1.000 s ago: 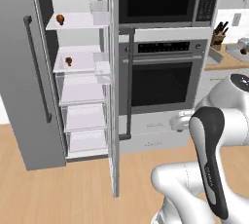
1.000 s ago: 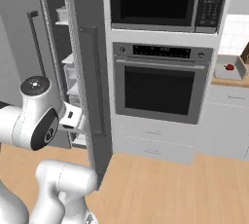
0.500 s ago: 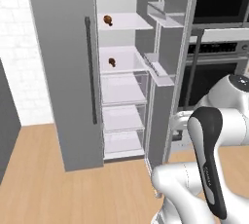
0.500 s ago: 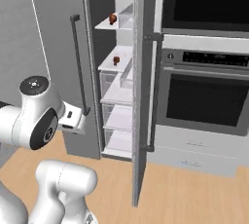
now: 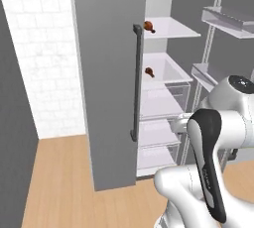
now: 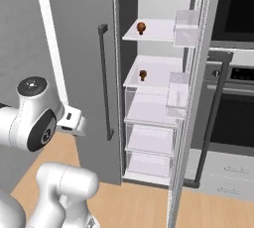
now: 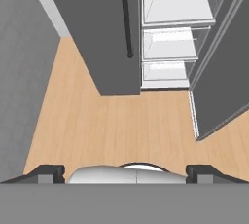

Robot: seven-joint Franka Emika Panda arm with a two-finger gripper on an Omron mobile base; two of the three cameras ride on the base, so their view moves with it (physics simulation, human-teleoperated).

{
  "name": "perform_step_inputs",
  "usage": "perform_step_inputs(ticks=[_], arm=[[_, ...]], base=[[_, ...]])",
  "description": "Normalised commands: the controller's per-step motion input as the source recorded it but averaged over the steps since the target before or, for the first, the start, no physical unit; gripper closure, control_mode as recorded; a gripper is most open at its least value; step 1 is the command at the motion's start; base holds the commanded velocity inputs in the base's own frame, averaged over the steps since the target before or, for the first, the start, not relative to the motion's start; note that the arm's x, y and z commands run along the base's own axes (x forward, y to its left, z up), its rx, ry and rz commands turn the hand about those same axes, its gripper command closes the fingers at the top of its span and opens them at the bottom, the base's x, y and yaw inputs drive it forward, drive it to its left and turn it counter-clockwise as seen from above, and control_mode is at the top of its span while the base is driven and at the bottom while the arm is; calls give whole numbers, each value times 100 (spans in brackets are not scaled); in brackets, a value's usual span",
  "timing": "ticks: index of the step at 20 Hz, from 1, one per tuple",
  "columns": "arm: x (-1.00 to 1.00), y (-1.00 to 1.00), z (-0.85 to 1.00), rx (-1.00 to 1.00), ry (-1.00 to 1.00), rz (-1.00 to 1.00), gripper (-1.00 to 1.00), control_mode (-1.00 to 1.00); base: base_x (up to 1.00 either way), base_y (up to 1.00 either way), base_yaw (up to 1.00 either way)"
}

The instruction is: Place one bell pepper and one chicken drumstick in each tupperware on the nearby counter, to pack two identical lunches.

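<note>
Two brown chicken drumsticks lie in the open fridge: one on the top shelf, one on the shelf below. My gripper points down at the wooden floor in front of the fridge, well short of the shelves. Its dark fingertips stand far apart with nothing between them, so it is open. The arm is folded close to the base. The bell peppers, the tupperware and the counter are out of view.
The fridge's left door is shut, with a dark vertical handle. Its right door stands open, carrying clear bins. Clear drawers fill the lower fridge. A built-in oven is to the right, a white tiled wall to the left.
The whole picture has shifted: the base has moved, and the open fridge now sits nearer and more central. The drumsticks stay on their shelves. The gripper remains open.
</note>
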Motion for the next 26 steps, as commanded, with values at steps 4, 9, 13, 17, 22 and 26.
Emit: perform_step_inputs(ticks=[4,9,13,17,22,26], arm=[[0,0,0,0,0,0,-100,100],[0,0,0,0,0,0,-100,100],[0,0,0,0,0,0,-100,100],[0,0,0,0,0,0,-100,100],[0,0,0,0,0,0,-100,100],[0,0,0,0,0,0,-100,100]], base=[[39,-22,-8],[41,-42,-1],[31,-56,0],[40,-39,0],[77,2,1],[71,3,3]])
